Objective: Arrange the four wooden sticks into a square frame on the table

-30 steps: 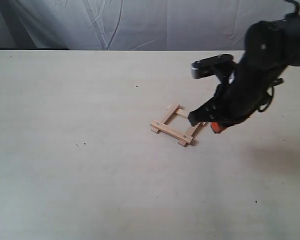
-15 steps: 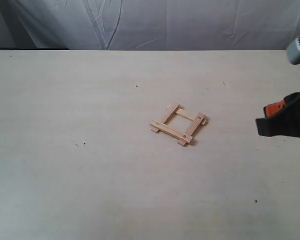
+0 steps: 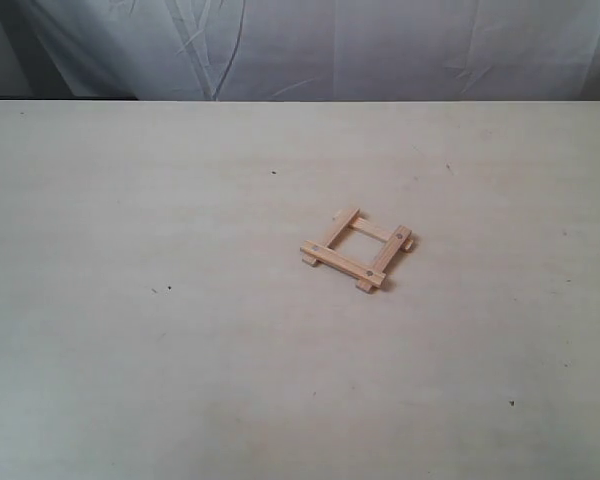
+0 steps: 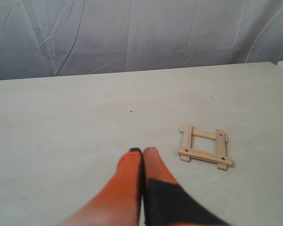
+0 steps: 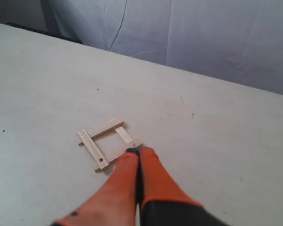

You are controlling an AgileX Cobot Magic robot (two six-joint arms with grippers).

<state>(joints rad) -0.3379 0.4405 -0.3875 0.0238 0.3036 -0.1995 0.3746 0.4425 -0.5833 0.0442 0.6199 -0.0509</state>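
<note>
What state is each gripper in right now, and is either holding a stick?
Left gripper: closed, holding nothing.
Right gripper: closed, holding nothing; the square frame lies free of it.

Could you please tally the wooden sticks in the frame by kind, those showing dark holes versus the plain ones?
Sticks showing dark holes: 2
Plain sticks: 2
Total: 4
</note>
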